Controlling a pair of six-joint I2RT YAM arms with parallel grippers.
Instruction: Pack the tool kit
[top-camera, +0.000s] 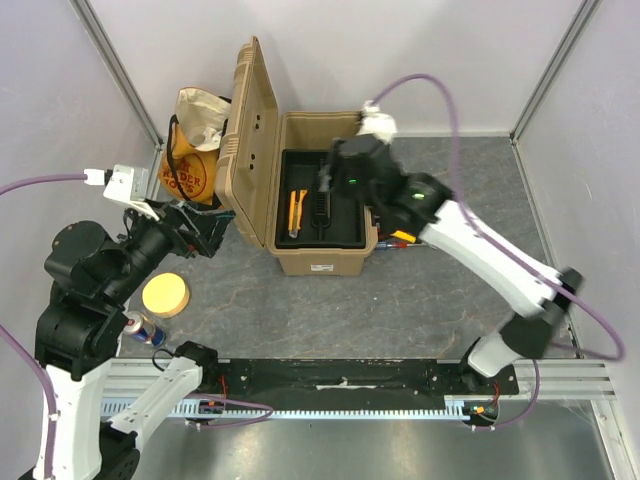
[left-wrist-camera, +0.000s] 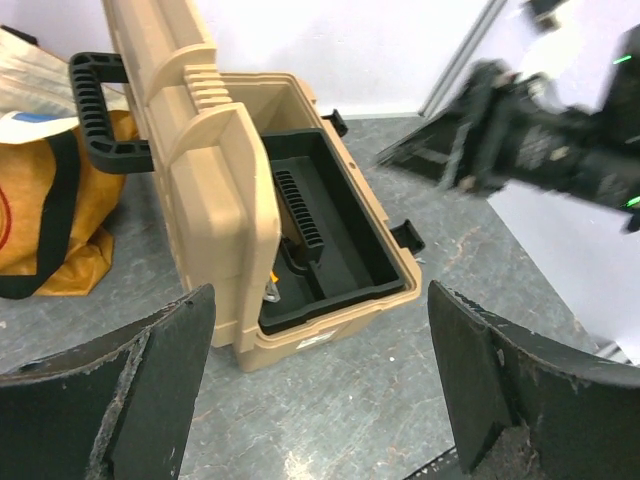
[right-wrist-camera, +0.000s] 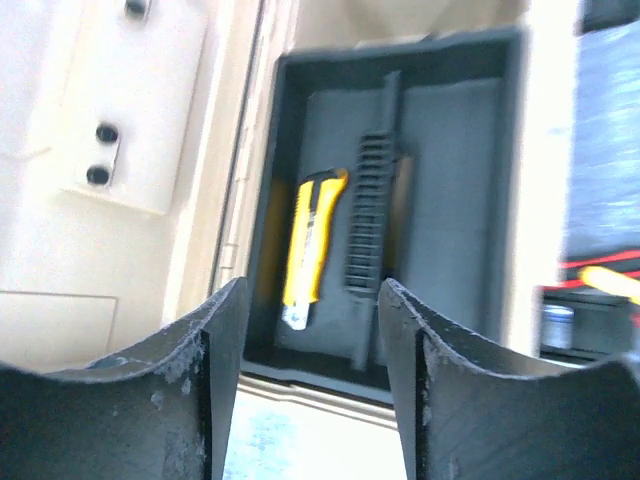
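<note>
The tan ribbed toolbox (top-camera: 325, 255) stands open at the table's middle, its lid (top-camera: 250, 140) raised on the left. Its black inner tray (top-camera: 345, 215) holds a yellow utility knife (top-camera: 296, 210). My right gripper (top-camera: 323, 192) hovers over the tray, open and empty. In the right wrist view its fingers (right-wrist-camera: 200, 370) frame the knife (right-wrist-camera: 310, 245) and the tray's ribbed handle (right-wrist-camera: 367, 220). Red and yellow handled tools (top-camera: 400, 238) lie just right of the box. My left gripper (top-camera: 220, 230) is open and empty, left of the box (left-wrist-camera: 330, 330).
An orange-yellow cloth bag (top-camera: 195, 150) stands behind the lid on the left. A round yellow disc (top-camera: 165, 294) and a small can (top-camera: 145, 328) lie near the left arm's base. A black rail (top-camera: 340, 375) runs along the near edge.
</note>
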